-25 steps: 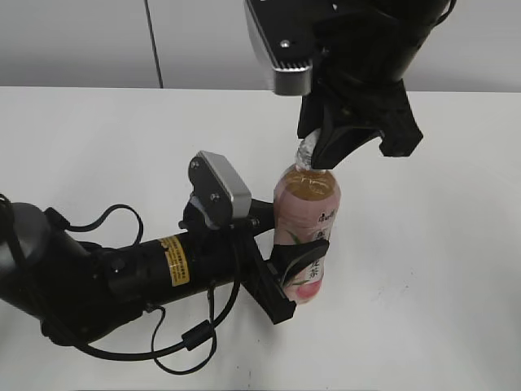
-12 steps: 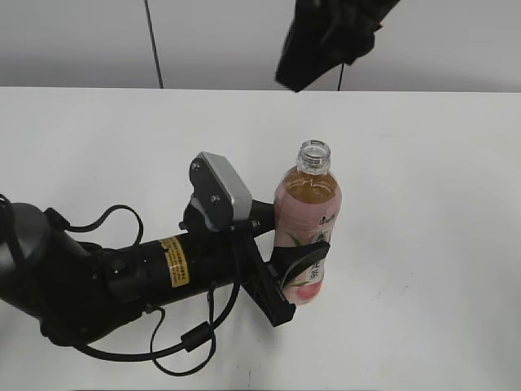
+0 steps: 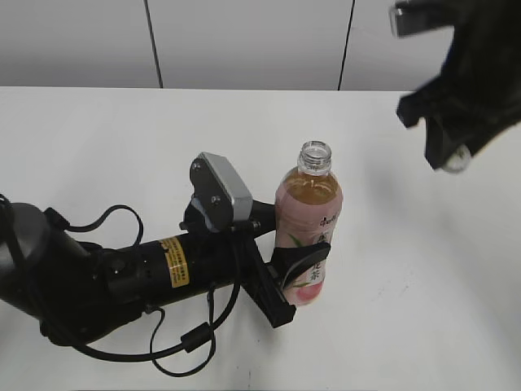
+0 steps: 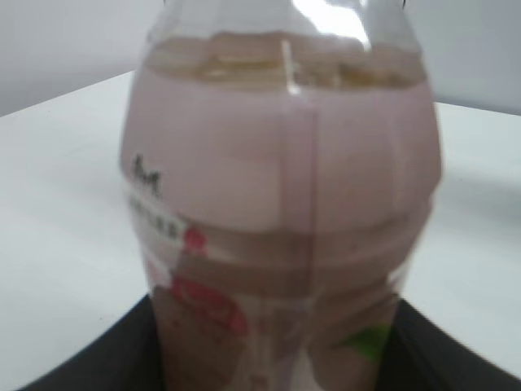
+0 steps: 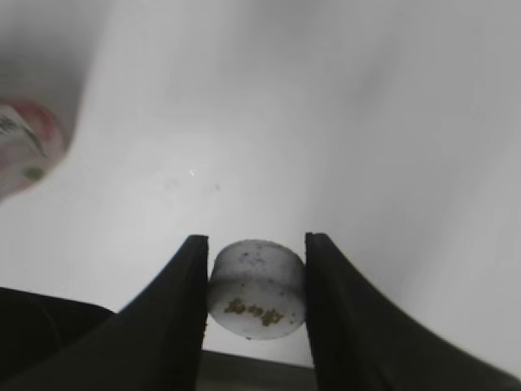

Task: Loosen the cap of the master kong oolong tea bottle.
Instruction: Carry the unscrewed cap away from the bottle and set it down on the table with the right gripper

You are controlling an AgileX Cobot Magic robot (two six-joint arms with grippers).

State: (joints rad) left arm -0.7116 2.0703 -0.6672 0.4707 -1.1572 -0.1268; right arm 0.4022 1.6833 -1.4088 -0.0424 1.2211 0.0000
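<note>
The left arm [image 3: 122,277] is a thick black tube with a yellow warning label [image 3: 173,261] and looping black cables [image 3: 183,346]. Its wrist carries a silver-grey camera housing [image 3: 221,191] (two small screws visible); the fingers [image 3: 281,297] are black — matte, tapered.

The exterior camera looks down at a slant across the table [image 3: 122,147]. Each wrist camera looks out between its own pincer's jaws, close up; all views share the bottle [image 3: 308,232].
</note>
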